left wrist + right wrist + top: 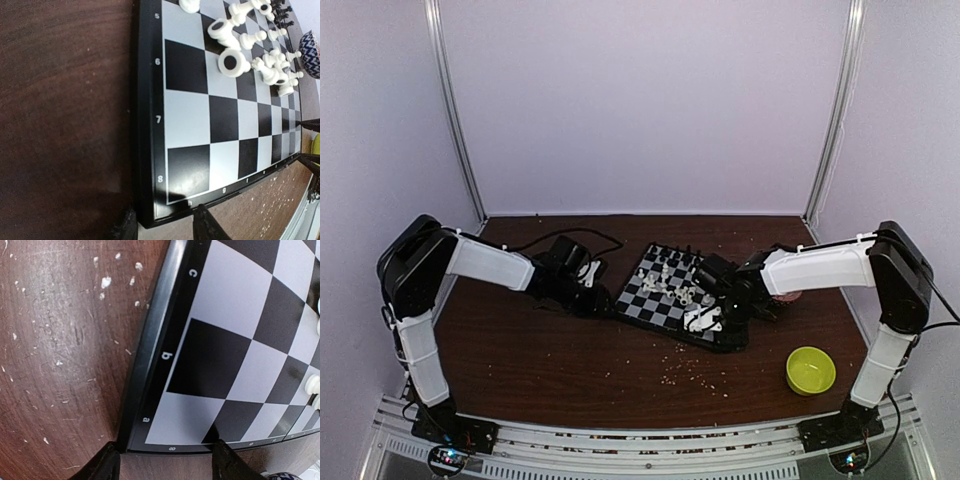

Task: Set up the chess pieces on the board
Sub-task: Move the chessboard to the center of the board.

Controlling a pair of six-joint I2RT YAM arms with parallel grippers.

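Note:
The board [655, 300] lies in the middle of the table, turned at an angle. A loose heap of white chess pieces [250, 55] lies toppled on its squares, and black ones [280, 12] stand along the far side. My left gripper [165, 210] is open and low at the board's h8 corner, one finger beside the rim and the other at the near edge. My right gripper [165, 445] is open the same way round the a8 corner. From above, the left gripper [610, 303] sits at the board's left corner and the right gripper [732, 335] at its near right corner.
A yellow-green bowl [810, 370] stands at the front right. A patterned bowl [311, 52] sits to the right of the board, partly under the right arm. Pale crumbs [690, 370] are scattered on the dark wood in front of the board. White walls close in the back and sides.

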